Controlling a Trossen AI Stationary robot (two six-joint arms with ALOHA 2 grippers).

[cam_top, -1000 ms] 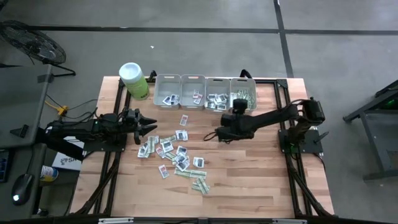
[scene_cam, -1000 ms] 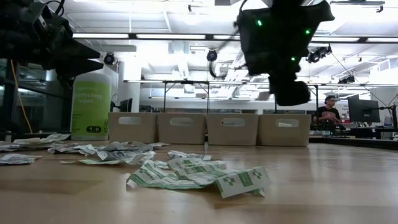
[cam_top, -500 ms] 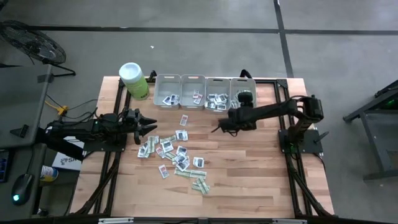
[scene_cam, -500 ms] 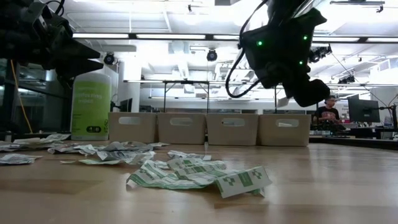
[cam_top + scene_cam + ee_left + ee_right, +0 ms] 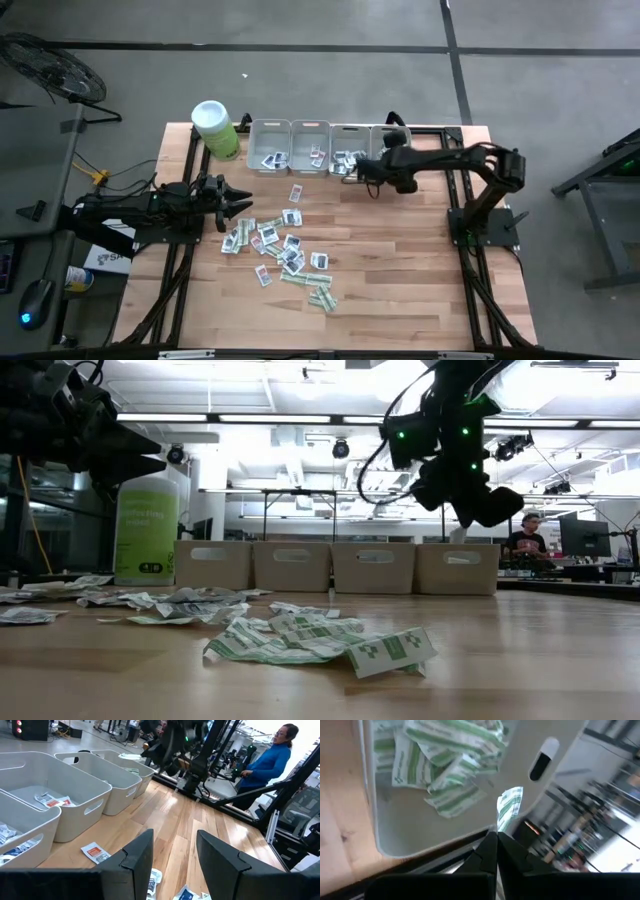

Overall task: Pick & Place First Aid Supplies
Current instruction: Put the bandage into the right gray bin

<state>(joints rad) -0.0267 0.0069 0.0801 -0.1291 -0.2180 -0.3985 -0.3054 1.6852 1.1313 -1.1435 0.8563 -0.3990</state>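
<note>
**Green-and-white strip held over the end bin**

The right gripper point(image 5: 496, 836) has its jaws clenched on one green-and-white strip packet point(image 5: 508, 807), pinched by its lower end so it stands up from the tips. In the high view the right gripper sits above the row of four grey bins point(image 5: 270, 131) at the far edge of the bench point(image 5: 400, 290), over the bin at the right-hand end point(image 5: 400, 827) (the one already holding a heap of similar green-and-white strips point(image 5: 445, 750)).

The left gripper point(image 5: 240, 203) waits well above the bench's left side, jaws released and holding nothing, pointing at the scattered pile of first aid packets point(image 5: 285, 250) in the bench's middle. A few white packets lie apart nearer the bins, and the other three bins hold squarish white packets.

A lime-green canister with a white lid point(image 5: 214, 128) stands just left of the bins. A person in a blue top point(image 5: 270, 760) stands in the room beyond.
</note>
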